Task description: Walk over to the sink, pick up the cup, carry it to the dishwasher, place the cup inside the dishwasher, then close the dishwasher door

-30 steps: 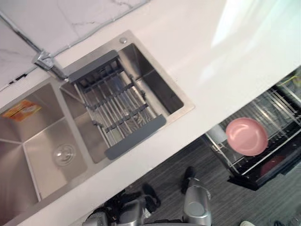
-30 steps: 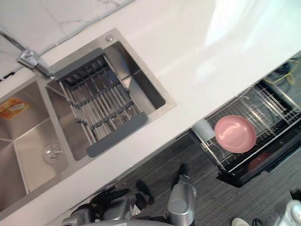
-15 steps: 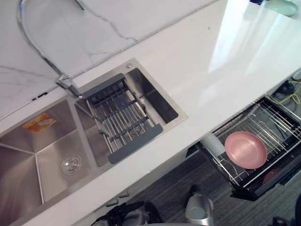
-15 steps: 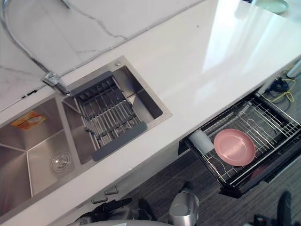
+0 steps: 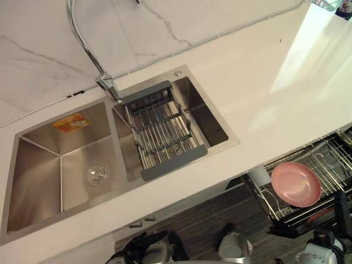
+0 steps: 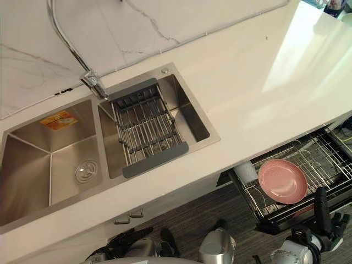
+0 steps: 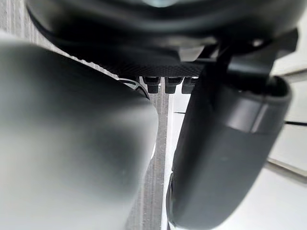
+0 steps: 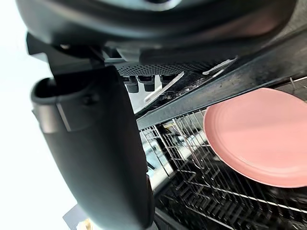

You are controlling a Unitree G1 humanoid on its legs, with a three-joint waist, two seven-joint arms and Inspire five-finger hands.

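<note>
We find the cup [image 6: 246,171] at nine o'clock of the plate [image 6: 282,181] in the pulled-out rack [image 6: 324,154], the right hand [image 6: 320,209] straight-fingered and empty at four o'clock, and the left hand [image 7: 225,158] with its fingers spread; closing up on the extended rack would likely jam.

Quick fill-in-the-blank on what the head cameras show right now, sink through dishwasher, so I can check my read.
The grey drain rack spans the sink's ___ basin.
The plate in the pulled-out dishwasher rack is ___ in colour.
The white cup sits in that rack, right beside the ___.
Missing words: right; pink; plate.
</note>
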